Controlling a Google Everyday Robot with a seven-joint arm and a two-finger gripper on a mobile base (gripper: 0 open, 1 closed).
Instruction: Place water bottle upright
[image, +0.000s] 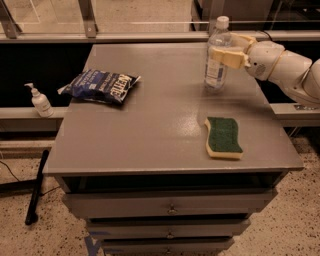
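Observation:
The water bottle (215, 74) is clear plastic with a white cap and a white-and-blue label. It stands upright at the back right of the grey table (150, 135), its base on or just above the top. My gripper (223, 47) reaches in from the right at the bottle's upper body. One cream finger (227, 56) crosses in front of the bottle and the other is behind it. The gripper is opening around the bottle.
A green-and-yellow sponge (223, 137) lies near the front right. A dark blue snack bag (100, 85) lies at the left. A small white pump bottle (39, 100) stands on a ledge left of the table. Drawers sit under the tabletop.

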